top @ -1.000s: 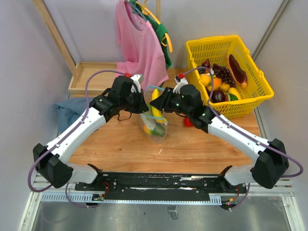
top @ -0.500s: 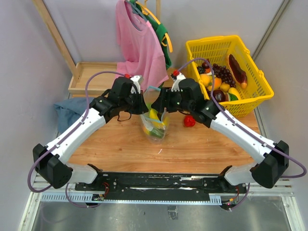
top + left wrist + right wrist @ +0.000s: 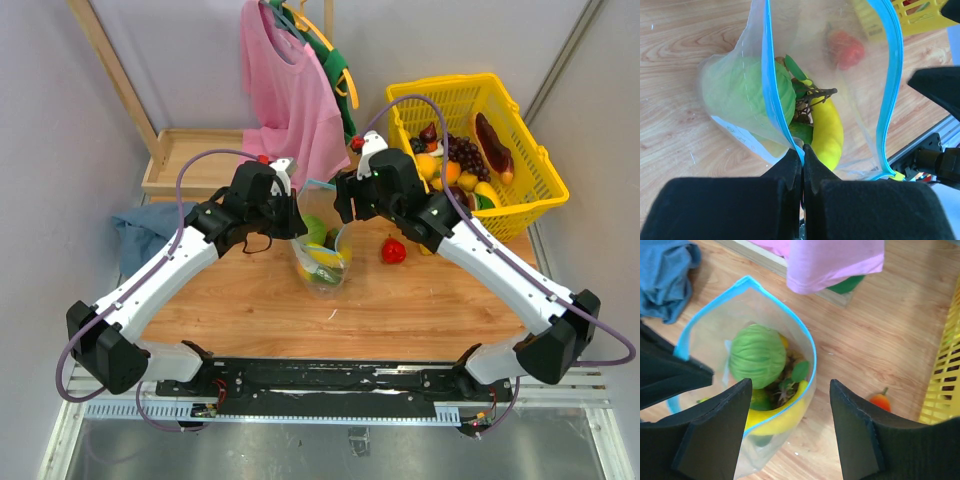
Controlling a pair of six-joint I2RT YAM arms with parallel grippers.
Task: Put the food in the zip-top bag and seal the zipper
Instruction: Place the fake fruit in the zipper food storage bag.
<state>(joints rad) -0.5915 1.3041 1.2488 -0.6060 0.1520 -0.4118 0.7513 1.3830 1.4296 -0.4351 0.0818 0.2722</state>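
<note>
The clear zip-top bag [image 3: 322, 262] stands open on the wooden table between my arms. My left gripper [image 3: 297, 226] [image 3: 802, 150] is shut on the teal-blue zipper [image 3: 771, 75] at the bag's near rim and holds the mouth up. Inside lie a yellow banana [image 3: 828, 132] [image 3: 782, 419], a round green food [image 3: 758, 355] and some darker green pieces. My right gripper [image 3: 345, 208] [image 3: 790, 390] is open and empty, just above the bag's mouth on its right side. A small red food [image 3: 393, 250] [image 3: 881, 401] lies on the table to the right of the bag.
A yellow mesh basket [image 3: 512, 215] with more foods stands at the back right. A pink shirt [image 3: 290, 95] hangs behind the bag. A blue cloth [image 3: 138, 232] lies at the left. A wooden tray [image 3: 180, 165] sits at the back left.
The banana that stood upright at the bag's mouth by my right gripper has dropped into the bag. My right gripper has drawn up and back, open. My left gripper has kept its hold.
</note>
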